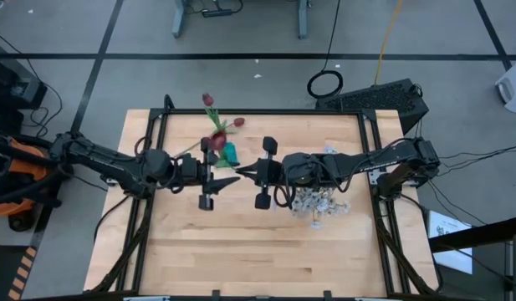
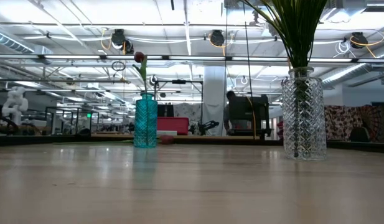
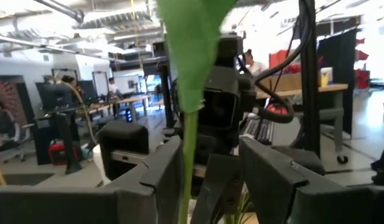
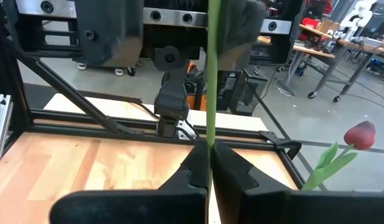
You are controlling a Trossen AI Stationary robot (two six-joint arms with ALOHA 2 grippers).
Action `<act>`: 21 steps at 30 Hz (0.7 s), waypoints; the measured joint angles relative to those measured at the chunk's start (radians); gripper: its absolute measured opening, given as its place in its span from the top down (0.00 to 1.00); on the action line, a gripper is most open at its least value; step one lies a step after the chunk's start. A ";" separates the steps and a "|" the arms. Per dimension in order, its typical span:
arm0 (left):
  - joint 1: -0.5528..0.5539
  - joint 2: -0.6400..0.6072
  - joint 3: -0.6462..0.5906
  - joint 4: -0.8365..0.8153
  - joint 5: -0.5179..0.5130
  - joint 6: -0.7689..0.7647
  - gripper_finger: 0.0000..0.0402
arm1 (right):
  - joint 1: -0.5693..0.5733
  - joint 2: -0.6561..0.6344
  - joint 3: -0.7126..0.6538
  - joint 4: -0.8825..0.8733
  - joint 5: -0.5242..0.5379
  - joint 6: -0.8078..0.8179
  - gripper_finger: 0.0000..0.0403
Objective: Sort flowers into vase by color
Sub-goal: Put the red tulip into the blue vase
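Two claws (facing) around one stem [image 4: 211, 81]

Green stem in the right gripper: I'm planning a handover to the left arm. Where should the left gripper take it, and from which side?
Take the bare, straight stem just clear of the right gripper, which is shut on it, short of the broad leaf. Come from the facing side; the open left gripper looks to straddle it.
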 joint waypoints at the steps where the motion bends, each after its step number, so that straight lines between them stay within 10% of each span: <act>1: 0.000 0.000 0.001 -0.004 -0.006 0.000 0.59 | 0.000 0.000 0.000 0.000 0.000 0.000 1.00; 21: -0.011 -0.037 0.002 -0.039 -0.038 0.000 0.59 | 0.001 0.000 0.000 -0.026 0.002 0.027 1.00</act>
